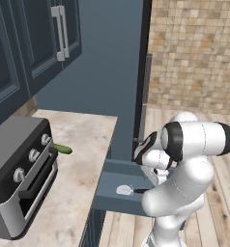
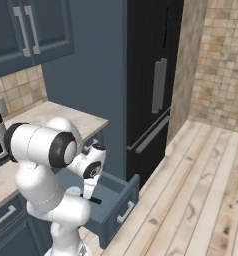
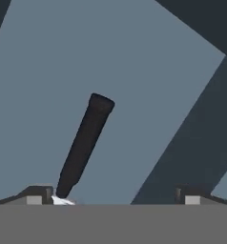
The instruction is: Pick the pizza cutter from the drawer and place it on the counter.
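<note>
From my seat the biggest thing ahead is the tall dark fridge (image 2: 153, 85), standing at about 1 o'clock of the arm in the right base view, with the tan tiled wall (image 2: 223, 65) beyond it at 2 o'clock. The counter (image 1: 80, 159) runs off to 9 o'clock of the arm in the left base view, carrying a toaster oven (image 1: 20, 178) and, just past its far corner, a small green vegetable (image 1: 63, 149).

The drawer (image 2: 113, 202) is pulled out under the counter edge, and the arm is bent down into it. The pizza cutter (image 1: 124, 190) lies flat on the drawer floor, its pale wheel toward the counter side and its black handle pointing toward the arm.

In the hand view the gripper (image 3: 110, 198) hangs over the drawer floor with its two tips spread wide apart and nothing between them. The handle runs up from 7 o'clock toward 12 o'clock, its wheel end touching or just beside the left tip, so the tool sits off to one side of the gap.

I judge this as the reach-and-align step, grasp not yet made. Next I would need to shift the hand so the handle sits midway between the tips, lower, then close across it
</note>
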Available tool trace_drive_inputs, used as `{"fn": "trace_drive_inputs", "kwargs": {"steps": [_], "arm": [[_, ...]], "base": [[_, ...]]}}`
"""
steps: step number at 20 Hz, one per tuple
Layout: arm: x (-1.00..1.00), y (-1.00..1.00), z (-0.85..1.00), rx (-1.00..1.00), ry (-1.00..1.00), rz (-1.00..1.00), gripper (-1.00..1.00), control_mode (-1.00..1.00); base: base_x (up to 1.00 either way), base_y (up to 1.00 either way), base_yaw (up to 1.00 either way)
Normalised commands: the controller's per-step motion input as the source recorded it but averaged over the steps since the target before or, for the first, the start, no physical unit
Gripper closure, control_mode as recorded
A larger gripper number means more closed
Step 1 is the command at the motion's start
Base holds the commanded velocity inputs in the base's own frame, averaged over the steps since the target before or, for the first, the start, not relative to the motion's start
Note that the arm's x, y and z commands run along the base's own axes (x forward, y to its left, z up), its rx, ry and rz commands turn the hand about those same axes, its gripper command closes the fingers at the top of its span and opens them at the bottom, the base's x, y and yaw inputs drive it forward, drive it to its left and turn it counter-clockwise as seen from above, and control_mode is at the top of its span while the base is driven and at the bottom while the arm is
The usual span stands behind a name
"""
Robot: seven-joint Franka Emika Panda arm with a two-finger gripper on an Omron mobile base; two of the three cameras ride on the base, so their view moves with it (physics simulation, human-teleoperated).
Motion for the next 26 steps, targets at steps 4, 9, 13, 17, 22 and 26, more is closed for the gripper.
{"fn": "trace_drive_inputs", "kwargs": {"steps": [4,9,13,17,22,26], "arm": [[0.39,0.02,-0.76,-0.19,0.10,0.00,-1.00,-1.00],[0.69,0.00,-0.56,-0.07,0.05,0.00,-1.00,-1.00],[0.80,0.00,-0.46,-0.01,0.04,0.00,-1.00,-1.00],[0.41,0.00,-0.65,-0.02,0.05,0.00,-1.00,-1.00],[0.00,-0.02,-0.86,-0.03,0.10,0.00,1.00,-1.00],[-0.11,-0.33,-0.72,0.00,0.16,-0.01,1.00,-1.00]], "base": [[0.00,0.00,0.00],[0.00,0.00,0.00],[0.00,0.00,0.00],[0.00,0.00,0.00],[0.00,0.00,0.00],[0.00,0.00,0.00]]}}
